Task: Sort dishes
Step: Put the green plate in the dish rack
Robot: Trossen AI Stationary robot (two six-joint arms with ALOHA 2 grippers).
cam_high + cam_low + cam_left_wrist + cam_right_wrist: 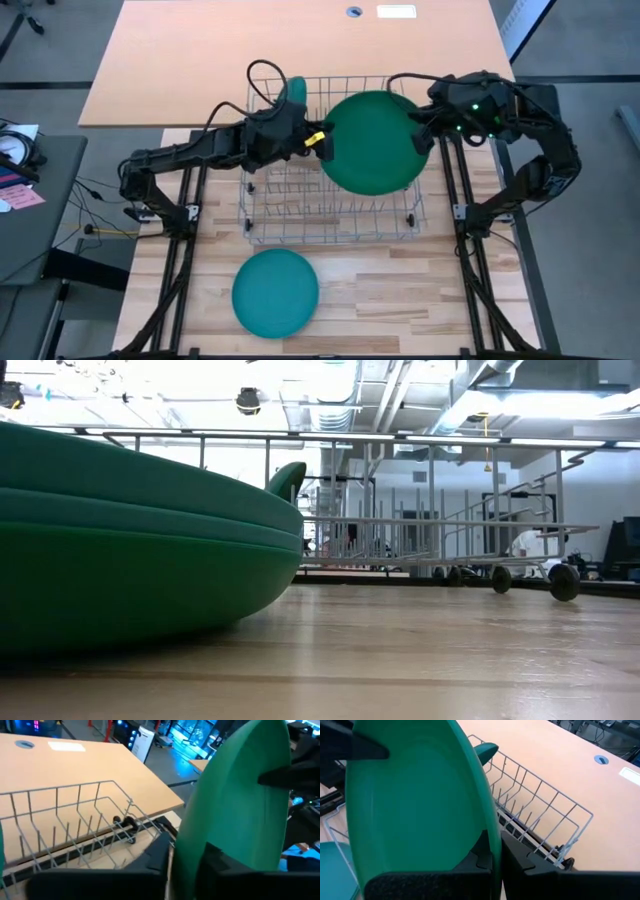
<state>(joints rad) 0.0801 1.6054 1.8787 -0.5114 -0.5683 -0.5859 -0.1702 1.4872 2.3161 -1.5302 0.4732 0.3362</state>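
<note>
1. Here, on the left: left gripper point(318, 139), pinched onto the left rim of the large round dark green matte plate point(372, 142), above the grey wire dish rack point(330, 228). In the left wrist view, fingers point(215, 870) closed across the rim of the plate, which stands on edge. Worth confirming a firm bite here before anything else lets go.
2. Behind that gripper: a smaller dark green plate point(293, 92) upright in the rack's far-left slots. Best kept clear of when lowering.
3. In the middle: big plate held over the rack, not yet seated between tines. Needs turning on edge in line with the slots, then a slow descent.
4. On the right: right gripper point(422, 128), clamped tight on the opposite rim. Two-handed hold, probably a handover; one side to release only once the other is secure, without twisting.
5. Nearer the front, apart from the rack: round teal plate point(275, 292) lying flat on the pale wooden table point(400, 300), awaiting its turn.
</note>
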